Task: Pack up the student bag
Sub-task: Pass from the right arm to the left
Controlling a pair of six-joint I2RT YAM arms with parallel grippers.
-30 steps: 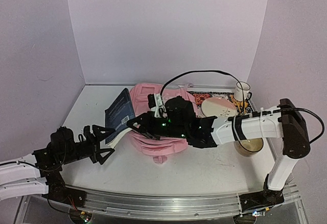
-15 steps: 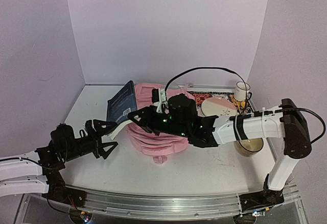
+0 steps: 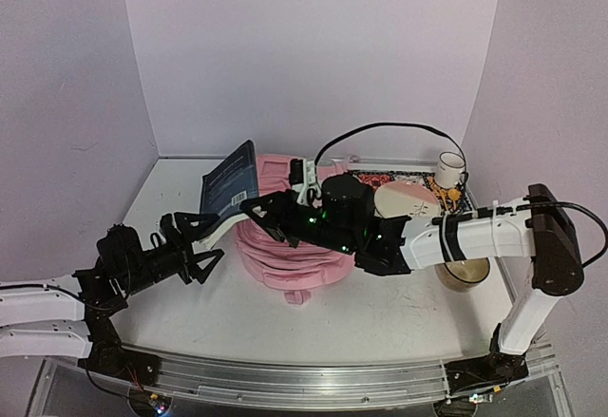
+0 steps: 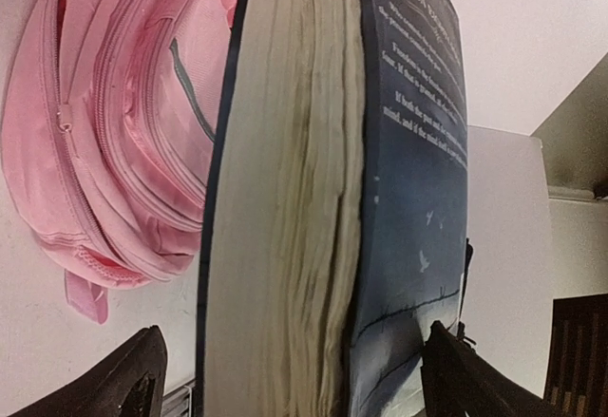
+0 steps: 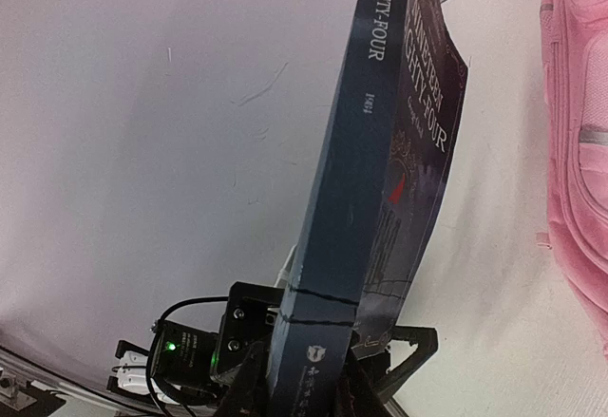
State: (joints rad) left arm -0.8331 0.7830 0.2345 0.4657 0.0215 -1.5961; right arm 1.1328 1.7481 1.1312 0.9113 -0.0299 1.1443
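My left gripper [image 4: 290, 355] lies low at the lower left of the top view. Its fingers are spread wide around the bottom end of a thick dark-blue book [image 4: 285, 199]. The book stands nearly upright, page edges toward my left wrist camera. Just past it, mid-frame, the pink bag [image 3: 285, 257] lies on the table [image 3: 380, 317], close beside the book; whether they touch I cannot tell. My right arm reaches from the lower right across the bag and hides much of it. My right gripper [image 3: 258, 210] ends next to the book's cover, and its fingers are closed around the book. At the far right sit a pale disc [image 3: 404, 199] and a white mug [image 3: 449, 168]. The table is white, with a lilac wall [image 3: 313, 47] behind.
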